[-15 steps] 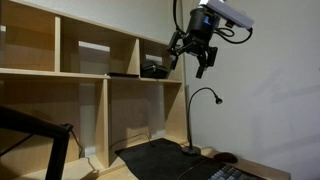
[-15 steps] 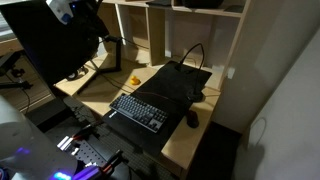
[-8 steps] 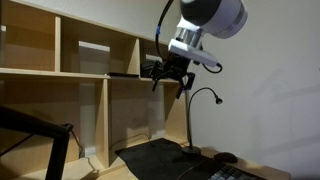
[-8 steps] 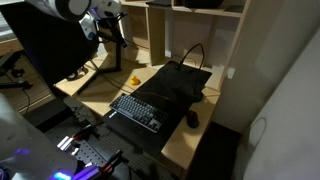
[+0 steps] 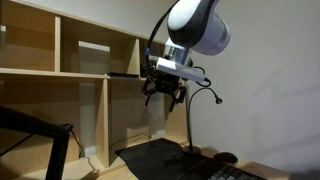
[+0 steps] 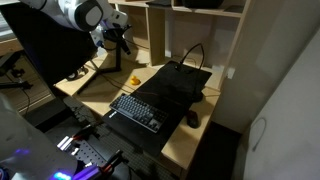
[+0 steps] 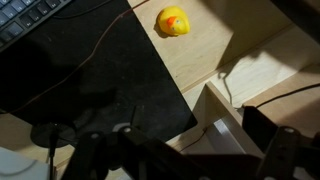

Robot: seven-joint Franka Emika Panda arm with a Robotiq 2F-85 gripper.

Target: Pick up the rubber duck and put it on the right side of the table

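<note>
The rubber duck (image 6: 135, 81), small and yellow with an orange beak, sits on the pale wood table (image 6: 190, 143) beside the black mat's edge. In the wrist view the duck (image 7: 173, 21) lies near the top, far from the jaws. My gripper (image 6: 121, 42) hangs high in the air above and behind the duck, near the shelf unit. It also shows in an exterior view (image 5: 163, 96) and in the wrist view (image 7: 195, 152). Its dark fingers (image 7: 278, 145) stand wide apart with nothing between them.
A black mat (image 6: 172, 85) covers the table's middle, with a keyboard (image 6: 137, 110) on it and a dark mouse (image 6: 192, 117) beside it. A tall wood shelf unit (image 5: 85, 75) stands behind. A gooseneck lamp (image 5: 190, 120) and a dark monitor (image 6: 45, 45) stand nearby.
The arm has swung sideways and lower along the shelf front, bringing the gripper closer over the duck's side of the table. The duck has not moved.
</note>
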